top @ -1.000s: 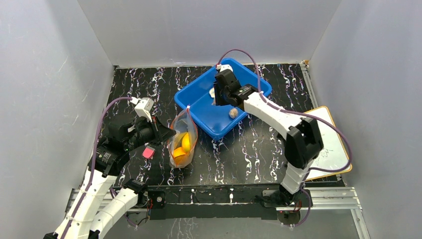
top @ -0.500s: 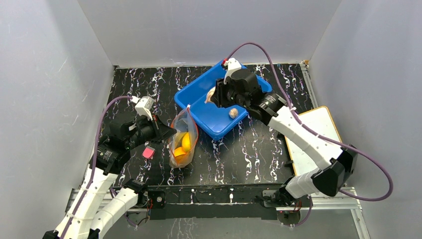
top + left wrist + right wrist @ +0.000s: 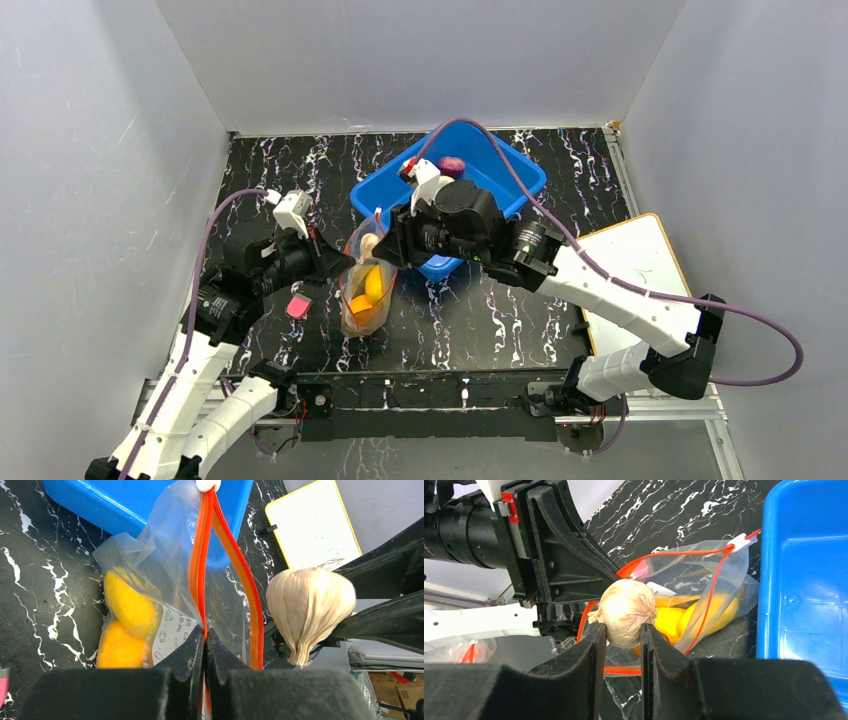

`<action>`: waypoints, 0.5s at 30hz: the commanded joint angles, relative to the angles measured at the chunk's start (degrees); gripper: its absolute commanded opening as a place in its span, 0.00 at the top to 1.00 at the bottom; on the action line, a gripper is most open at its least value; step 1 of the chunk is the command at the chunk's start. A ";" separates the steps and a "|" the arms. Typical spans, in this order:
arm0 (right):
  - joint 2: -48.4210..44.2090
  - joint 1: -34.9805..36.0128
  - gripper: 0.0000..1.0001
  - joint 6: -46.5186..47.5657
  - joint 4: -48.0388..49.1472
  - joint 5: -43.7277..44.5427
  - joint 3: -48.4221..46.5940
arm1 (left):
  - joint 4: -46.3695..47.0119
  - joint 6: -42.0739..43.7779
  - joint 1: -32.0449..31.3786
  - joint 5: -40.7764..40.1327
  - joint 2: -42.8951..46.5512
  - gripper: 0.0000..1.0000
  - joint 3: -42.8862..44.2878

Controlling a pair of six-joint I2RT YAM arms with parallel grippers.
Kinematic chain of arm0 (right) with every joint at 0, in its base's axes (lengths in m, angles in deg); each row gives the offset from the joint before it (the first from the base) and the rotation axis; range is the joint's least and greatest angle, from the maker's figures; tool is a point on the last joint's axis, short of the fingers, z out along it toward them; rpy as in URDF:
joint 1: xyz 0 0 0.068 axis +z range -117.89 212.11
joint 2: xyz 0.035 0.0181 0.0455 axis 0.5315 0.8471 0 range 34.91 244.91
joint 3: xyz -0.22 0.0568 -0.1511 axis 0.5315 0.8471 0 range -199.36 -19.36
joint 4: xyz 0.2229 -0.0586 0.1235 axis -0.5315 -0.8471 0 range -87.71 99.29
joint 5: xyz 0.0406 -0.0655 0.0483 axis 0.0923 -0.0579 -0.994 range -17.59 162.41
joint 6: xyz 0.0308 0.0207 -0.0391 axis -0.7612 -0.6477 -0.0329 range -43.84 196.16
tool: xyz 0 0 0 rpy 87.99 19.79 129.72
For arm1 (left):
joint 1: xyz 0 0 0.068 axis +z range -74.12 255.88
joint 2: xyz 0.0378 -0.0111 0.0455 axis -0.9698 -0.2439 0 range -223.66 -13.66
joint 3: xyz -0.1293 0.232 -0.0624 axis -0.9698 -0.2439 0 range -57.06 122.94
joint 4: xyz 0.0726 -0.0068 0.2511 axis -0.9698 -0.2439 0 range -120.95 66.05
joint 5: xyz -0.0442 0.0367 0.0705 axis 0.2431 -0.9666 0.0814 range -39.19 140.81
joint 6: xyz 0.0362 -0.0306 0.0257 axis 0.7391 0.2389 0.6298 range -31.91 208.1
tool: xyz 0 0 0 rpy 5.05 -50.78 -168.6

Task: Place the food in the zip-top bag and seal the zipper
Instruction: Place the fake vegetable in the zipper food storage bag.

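The left arm (image 3: 185, 385) and the right arm (image 3: 620, 300) are built of white tube-like links joined by black housings at the joints. A purple cable (image 3: 470, 122) runs loose along each, ending at a small white block (image 3: 291, 212) on the wrist. The left gripper (image 3: 205, 650) and the right gripper (image 3: 623, 630) are matt black (flat and slab-like at the tips), with a red tab (image 3: 507, 507) on the left one's body.

Clear bag (image 3: 165, 540) is thin, crinkly, glossy plastic. The garlic (image 3: 626, 612) looks papery, ribbed and matt. Blue bin (image 3: 809, 580) is smooth, shiny plastic, and the table (image 3: 674, 510) is black marbled with a slight sheen.
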 commanded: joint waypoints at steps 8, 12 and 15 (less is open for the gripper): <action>5.39 3.64 0.77 -2.12 -2.35 7.19 -0.45 | 4.14 -2.56 0.09 4.47 1.73 1.00 1.27; 7.12 3.68 0.78 -1.69 -6.11 17.46 0.00 | 3.82 -2.75 0.08 4.95 1.81 1.00 1.46; 8.47 3.73 0.80 -2.33 -10.06 26.99 -0.31 | 3.33 -2.80 0.04 5.39 1.94 1.00 1.61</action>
